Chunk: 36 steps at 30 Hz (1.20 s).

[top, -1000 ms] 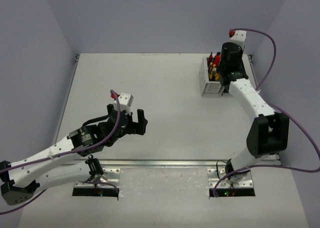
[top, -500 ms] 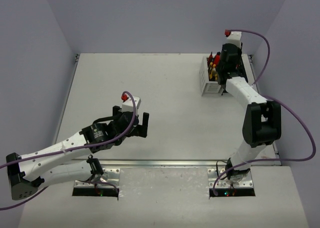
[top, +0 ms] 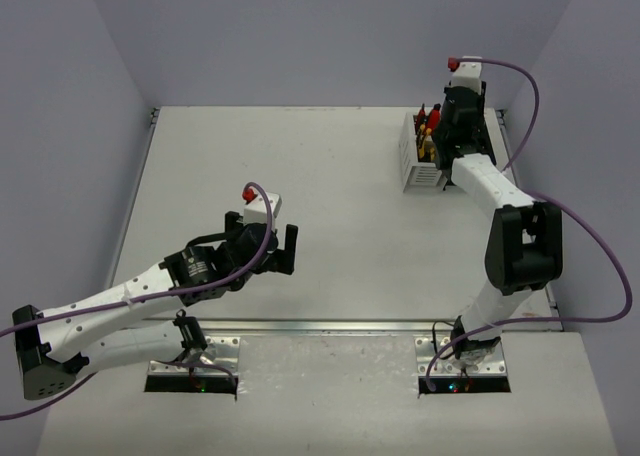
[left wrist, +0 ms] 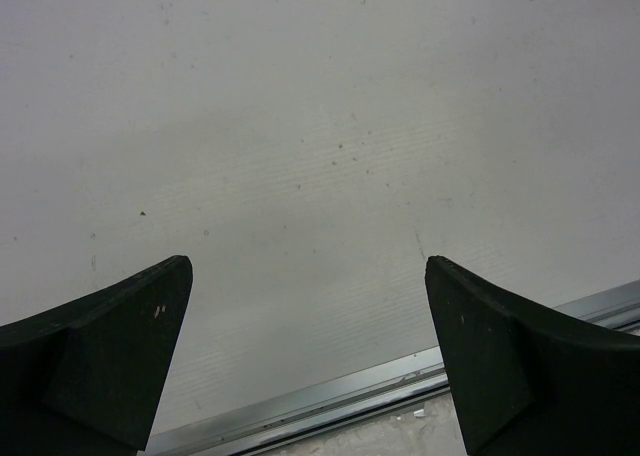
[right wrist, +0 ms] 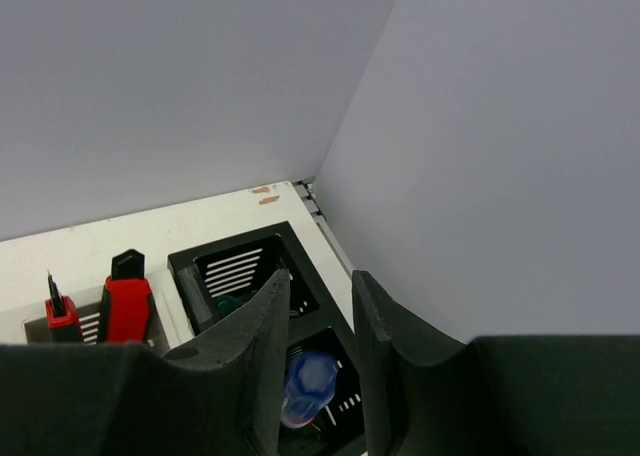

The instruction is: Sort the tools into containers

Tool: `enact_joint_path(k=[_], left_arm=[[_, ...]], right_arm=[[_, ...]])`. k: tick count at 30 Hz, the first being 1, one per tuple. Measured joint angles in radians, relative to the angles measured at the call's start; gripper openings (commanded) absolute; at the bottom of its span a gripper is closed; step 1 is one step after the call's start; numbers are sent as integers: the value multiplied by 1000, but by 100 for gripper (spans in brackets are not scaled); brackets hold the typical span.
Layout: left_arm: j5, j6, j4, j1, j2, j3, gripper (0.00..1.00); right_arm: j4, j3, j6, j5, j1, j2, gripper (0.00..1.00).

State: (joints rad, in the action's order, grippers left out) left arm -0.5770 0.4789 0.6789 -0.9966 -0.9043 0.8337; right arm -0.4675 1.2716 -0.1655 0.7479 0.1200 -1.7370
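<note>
The white bin [top: 412,172] stands at the far right of the table with red and orange-handled tools [top: 431,126] upright in it. The black bin [right wrist: 228,245] beside it is hidden under my right arm in the top view. Its far compartment holds a green-handled screwdriver [right wrist: 233,304]. Its near compartment holds a blue-handled screwdriver [right wrist: 308,384]. My right gripper [right wrist: 322,278] hovers above the black bin, its jaws slightly apart with nothing between them; it also shows in the top view [top: 441,139]. My left gripper [top: 272,253] is open and empty over bare table [left wrist: 308,268].
A red utility knife [right wrist: 125,306] and another red-handled tool [right wrist: 58,313] stand in the white bin [right wrist: 168,321]. The back and right walls meet close behind the bins. A metal rail [left wrist: 330,396] runs along the table's near edge below my left gripper.
My left gripper has lowered a little. My right gripper has shifted slightly back over the bins. Both are still over the last half second.
</note>
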Motion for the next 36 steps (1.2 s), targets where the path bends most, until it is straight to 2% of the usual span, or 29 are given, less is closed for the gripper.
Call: enact_joint_path(k=[9, 13, 17, 20, 24, 26, 30, 31, 33, 36], left_arm=[[0, 0, 0, 0, 1, 0, 100], [-3, 0, 0, 0, 1, 0, 100], [-8, 0, 1, 0, 1, 0, 100], [-34, 14, 14, 0, 1, 0, 100], [-104, 67, 54, 24, -9, 17, 100], [-94, 86, 60, 101, -24, 34, 100], [25, 87, 3, 454, -57, 43, 100], [42, 87, -5, 509, -61, 43, 100], [60, 87, -6, 583, -64, 52, 100], [56, 84, -5, 611, -64, 87, 100]], right_arm=[[39, 1, 4, 0, 0, 0, 56], [109, 26, 23, 0, 0, 0, 73], [223, 82, 80, -5, 0, 4, 84], [314, 90, 142, -30, 3, 41, 98], [470, 80, 224, -79, 29, 173, 99], [567, 79, 263, -112, 60, 271, 99], [748, 37, 348, -210, 138, 504, 99], [782, 16, 363, -232, 150, 552, 99], [844, -39, 391, -287, 159, 656, 99], [965, -163, 419, -384, 158, 804, 99]])
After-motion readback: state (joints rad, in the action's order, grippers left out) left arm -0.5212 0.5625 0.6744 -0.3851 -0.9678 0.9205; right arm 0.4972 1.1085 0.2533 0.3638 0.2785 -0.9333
